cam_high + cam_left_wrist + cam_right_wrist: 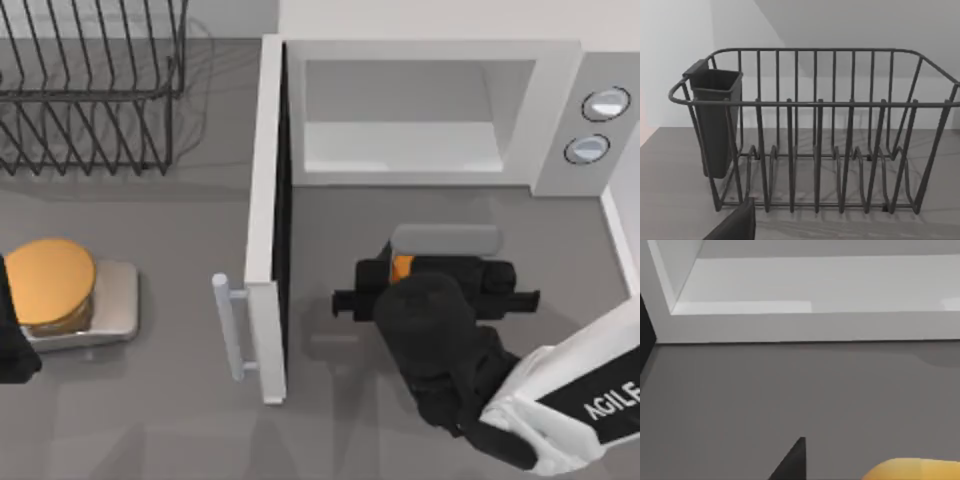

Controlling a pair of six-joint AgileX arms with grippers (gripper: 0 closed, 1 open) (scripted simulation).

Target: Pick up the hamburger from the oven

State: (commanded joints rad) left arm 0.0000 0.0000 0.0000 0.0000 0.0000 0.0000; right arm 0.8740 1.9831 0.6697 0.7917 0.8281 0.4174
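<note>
The white oven stands at the back right with its door swung wide open toward the left; its cavity looks bare. My right gripper hangs over the table just in front of the opening, shut on the hamburger, a small orange piece mostly covered by the black fingers. In the right wrist view the hamburger shows beside one dark finger, with the oven's floor beyond. My left arm is parked at the left edge.
A black wire rack with a dark cup stands at the back left. A large orange disc rests on a grey square block at the left. The door's bar handle juts left.
</note>
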